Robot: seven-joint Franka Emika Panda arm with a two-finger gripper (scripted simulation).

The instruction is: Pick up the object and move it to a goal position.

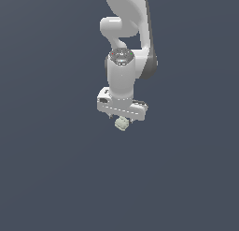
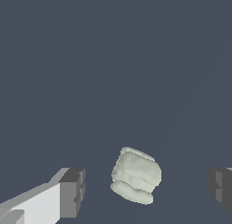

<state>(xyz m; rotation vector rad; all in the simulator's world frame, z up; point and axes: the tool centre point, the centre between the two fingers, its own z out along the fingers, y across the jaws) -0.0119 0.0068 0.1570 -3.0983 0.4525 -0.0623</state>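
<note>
The object (image 1: 121, 124) is a tiny pale greenish-white bumpy block, seen just below the white hand of the arm in the exterior view. In the wrist view the object (image 2: 136, 175) lies between the two dark fingertips, with a gap on each side; it sits closer to one finger (image 2: 73, 191) than to the other finger (image 2: 221, 187). My gripper (image 1: 122, 119) points straight down over the object and is open, as the wrist view (image 2: 147, 188) also shows. Nothing is held.
A plain dark grey-blue surface (image 1: 56, 178) fills both views. The white arm (image 1: 123, 33) rises behind the hand at the top of the exterior view. No goal marker shows.
</note>
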